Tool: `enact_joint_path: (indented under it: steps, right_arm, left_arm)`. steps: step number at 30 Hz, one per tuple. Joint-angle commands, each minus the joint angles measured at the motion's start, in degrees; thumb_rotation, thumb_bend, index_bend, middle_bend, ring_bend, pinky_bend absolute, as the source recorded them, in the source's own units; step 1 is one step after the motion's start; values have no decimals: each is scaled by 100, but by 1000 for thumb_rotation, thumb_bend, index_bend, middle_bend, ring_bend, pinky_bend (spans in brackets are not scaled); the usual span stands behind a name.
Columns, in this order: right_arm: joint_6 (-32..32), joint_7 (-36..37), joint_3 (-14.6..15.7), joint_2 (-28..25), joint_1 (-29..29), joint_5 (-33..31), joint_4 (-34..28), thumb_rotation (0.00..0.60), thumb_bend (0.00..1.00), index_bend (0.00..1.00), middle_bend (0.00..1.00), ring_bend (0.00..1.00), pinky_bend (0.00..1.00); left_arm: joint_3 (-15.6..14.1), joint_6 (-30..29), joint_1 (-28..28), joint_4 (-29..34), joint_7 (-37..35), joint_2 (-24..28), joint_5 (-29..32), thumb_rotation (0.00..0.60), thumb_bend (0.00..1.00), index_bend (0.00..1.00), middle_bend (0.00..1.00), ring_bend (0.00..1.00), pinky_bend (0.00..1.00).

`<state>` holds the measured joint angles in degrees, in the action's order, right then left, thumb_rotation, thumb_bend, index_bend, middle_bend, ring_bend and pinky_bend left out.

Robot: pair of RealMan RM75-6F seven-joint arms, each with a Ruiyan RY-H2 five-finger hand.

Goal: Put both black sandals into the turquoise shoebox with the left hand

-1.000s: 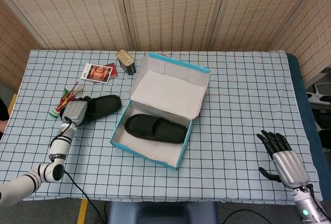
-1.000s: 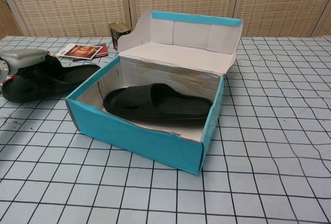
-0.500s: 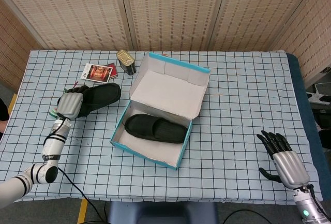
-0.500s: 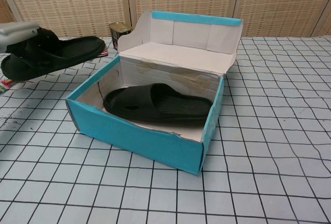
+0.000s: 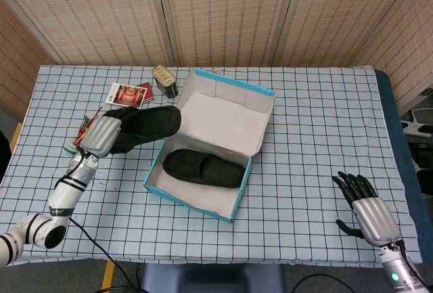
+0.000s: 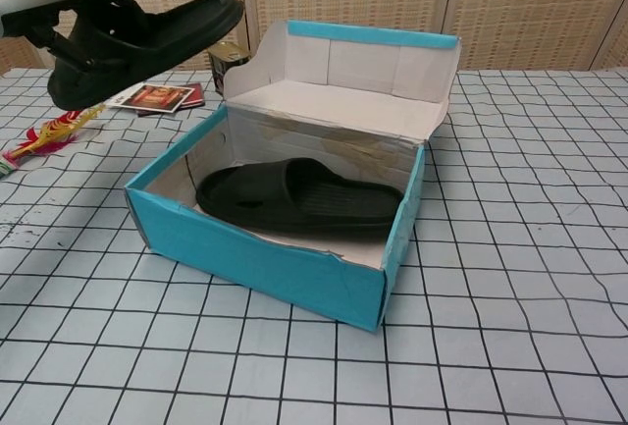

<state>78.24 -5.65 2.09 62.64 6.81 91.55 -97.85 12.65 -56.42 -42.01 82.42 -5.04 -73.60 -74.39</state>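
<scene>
Your left robot hand (image 5: 101, 135) gripped one sandal (image 5: 145, 124) by its strap end, lifted off the counter (image 5: 318, 124) left of the shoebox (image 5: 203, 198). Another sandal (image 5: 205, 168) lay inside. Your right robot hand (image 5: 369, 210) hung open near the counter's front right corner.

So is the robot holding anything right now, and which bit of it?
Yes. The left robot hand grips a black sandal by its strap end, lifted off the table. The right robot hand holds nothing.
</scene>
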Motion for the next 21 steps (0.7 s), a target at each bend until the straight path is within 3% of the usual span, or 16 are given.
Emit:
enact_joint_path:
  steps: [1,8,12,21]
  right_arm:
    - [-15,-6,7,11,9,2,-2,600,127,0,0,0,0]
    - [-7,57,8,-11,13,7,7,600,126,0,0,0,0]
    - [-28,73,12,-16,25,6,14,600,126,0,0,0,0]
    - [-10,111,20,-31,25,25,15,600,125,0,0,0,0]
  left_arm:
    - [-280,19,3,554,-407,206,-675,600,559,301,507,555,487]
    - [-521,203,-192,1065,-511,147,-1207,600,560,301,507,555,484]
    - [-605,103,-252,1225,-151,53,-1497,600,556,299,506,554,479]
    - [-630,445,-446,1518,-198,-13,-1340,600,558,299,506,554,477]
